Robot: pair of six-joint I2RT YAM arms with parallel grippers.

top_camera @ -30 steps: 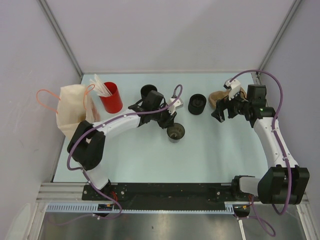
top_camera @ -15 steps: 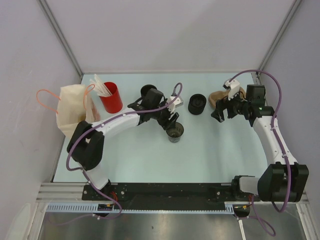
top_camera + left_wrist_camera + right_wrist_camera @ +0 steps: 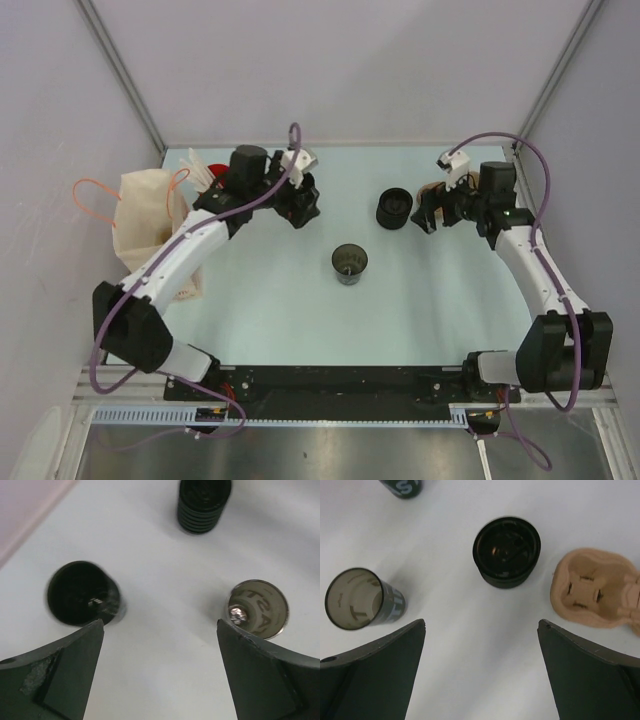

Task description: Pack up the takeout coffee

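Packing looked barely begun: the small round dark disposable cup [image 3: 349, 264] stood upright on the pale worktop [image 3: 430, 300], ahead of the left fingers [image 3: 55, 680] and right fingers [image 3: 375, 670], both pairs spread and empty, not yet in the tan moulded-pulp carrier [image 3: 597, 587].

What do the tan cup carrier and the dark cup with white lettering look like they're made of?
The tan moulded cup carrier looks like pressed paper pulp: matte, fibrous, soft-edged. The dark grey round cup with white lettering is probably thin tinted plastic, smooth and slightly glossy, since the lettering shows through its wall from inside; coated paper can't be ruled out.
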